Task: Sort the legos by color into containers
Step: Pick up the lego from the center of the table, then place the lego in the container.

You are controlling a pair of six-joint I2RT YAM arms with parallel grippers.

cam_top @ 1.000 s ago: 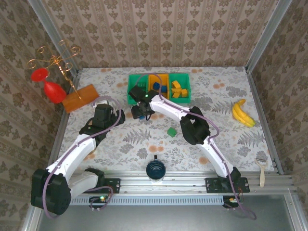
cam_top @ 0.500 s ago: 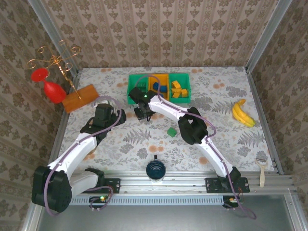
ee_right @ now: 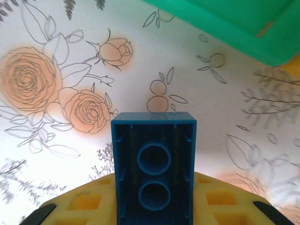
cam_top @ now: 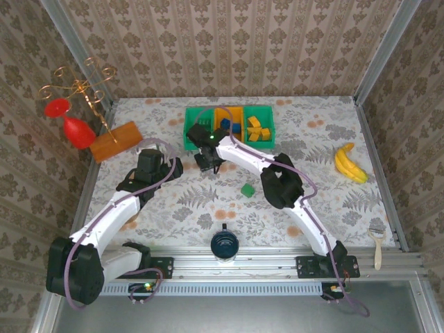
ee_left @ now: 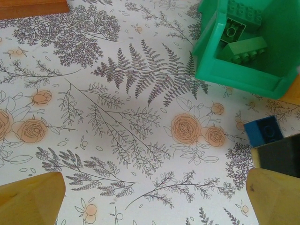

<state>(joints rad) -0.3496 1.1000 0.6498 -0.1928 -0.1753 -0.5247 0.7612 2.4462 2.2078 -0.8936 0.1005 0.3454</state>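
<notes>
On the floral surface (cam_top: 312, 201), the bins (cam_top: 271, 128) sit at the back with bricks inside. Right gripper (cam_top: 205, 164), just in front of the left green bin, is clamped tight on a blue lego (ee_right: 153, 173)! Left gripper (ee_left: 154, 199) hangs beside it, fingers wide apart, while one green lego (cam_top: 248, 189) lies alone mid-surface.

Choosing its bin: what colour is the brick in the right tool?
Brick is blue; right wrist view.
</notes>
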